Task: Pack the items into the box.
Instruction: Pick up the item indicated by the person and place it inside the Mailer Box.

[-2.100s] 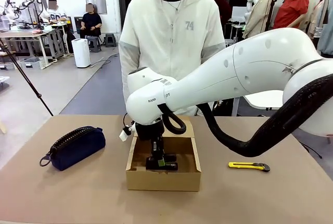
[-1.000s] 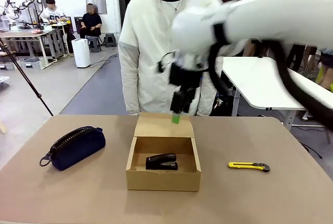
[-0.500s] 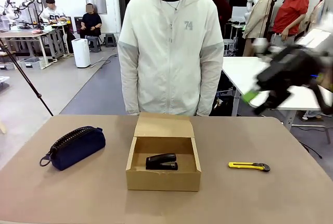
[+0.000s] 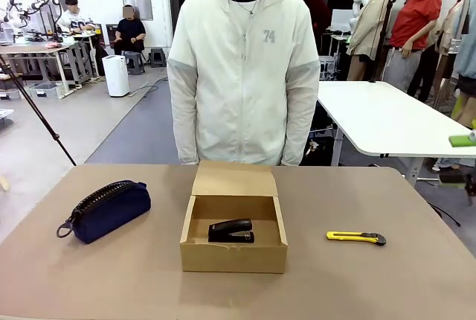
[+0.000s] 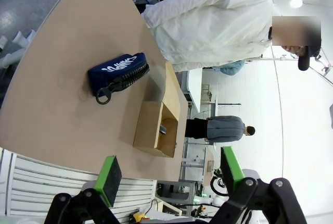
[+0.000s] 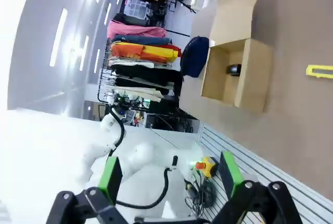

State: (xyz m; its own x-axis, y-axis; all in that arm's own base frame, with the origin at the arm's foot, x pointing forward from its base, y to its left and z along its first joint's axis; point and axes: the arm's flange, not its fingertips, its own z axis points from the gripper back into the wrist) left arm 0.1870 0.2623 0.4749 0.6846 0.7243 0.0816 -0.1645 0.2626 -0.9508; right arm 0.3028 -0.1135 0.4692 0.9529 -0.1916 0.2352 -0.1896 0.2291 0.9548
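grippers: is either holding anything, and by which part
Nothing is held. The left gripper and right gripper are both open and empty; the stapler lies in the box.

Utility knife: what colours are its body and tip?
The utility knife is yellow with a black tip; clearest in the front view.

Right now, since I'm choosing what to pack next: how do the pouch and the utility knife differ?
The pouch is navy, bulky fabric; the utility knife is slim, yellow, black-tipped. The pouch lies left of the box, the utility knife right of it. The pouch sits angled, loop toward the near left; the utility knife lies nearly crosswise, tip pointing away from the box. Both rest on the table, outside the box.
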